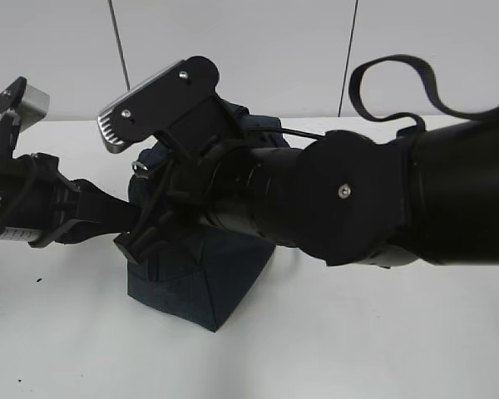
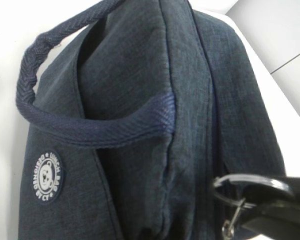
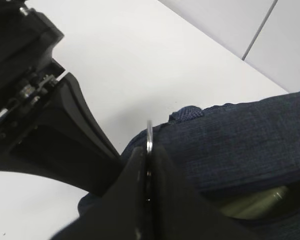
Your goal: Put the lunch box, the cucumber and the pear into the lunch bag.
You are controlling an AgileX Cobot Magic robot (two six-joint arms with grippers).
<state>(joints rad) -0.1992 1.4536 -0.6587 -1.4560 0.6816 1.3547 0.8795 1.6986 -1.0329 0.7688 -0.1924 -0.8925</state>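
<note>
The dark navy lunch bag (image 1: 208, 287) stands on the white table and fills the left wrist view (image 2: 140, 75). My right gripper (image 3: 149, 150) is shut on its metal ring pull (image 3: 149, 132), which also shows in the left wrist view (image 2: 252, 181). My left arm (image 1: 58, 208) reaches to the bag's left end. Its gripper shows as a black finger (image 3: 75, 130) against the fabric, and it is shut. A pale green surface (image 3: 250, 204) shows through the zipper gap, and I cannot tell what it is. The cucumber and pear are hidden.
The right arm (image 1: 358, 199) crosses the middle of the exterior view and hides most of the bag's top. The arm's own black strap loops up above it, and a bag handle lies across the bag's side. The white table (image 1: 358, 349) surrounds the bag.
</note>
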